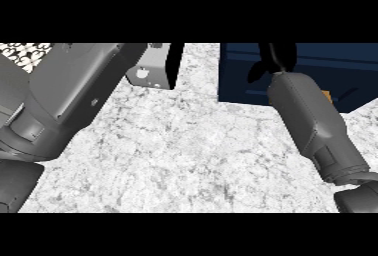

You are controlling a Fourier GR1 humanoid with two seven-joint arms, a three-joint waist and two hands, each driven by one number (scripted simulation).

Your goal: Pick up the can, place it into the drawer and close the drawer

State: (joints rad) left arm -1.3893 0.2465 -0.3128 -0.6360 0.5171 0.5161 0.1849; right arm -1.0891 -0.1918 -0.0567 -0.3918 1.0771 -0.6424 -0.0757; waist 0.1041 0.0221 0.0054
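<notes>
Right hand (275, 57) over the dark blue drawer (244, 75); its fingers' state can't be told, can hidden

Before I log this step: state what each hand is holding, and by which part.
Cannot be told. The right hand reaches over the dark blue drawer, its fingers mostly out of view; no can shows. The left hand is not in view.

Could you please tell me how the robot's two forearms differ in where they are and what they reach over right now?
The left forearm fills the view's left side and looks much larger; the right forearm looks slimmer. The left one lies over the pale marbled counter, toward a grey box; the right one reaches over the dark blue drawer, with its black right hand above it. Both are grey and angle upward.
</notes>
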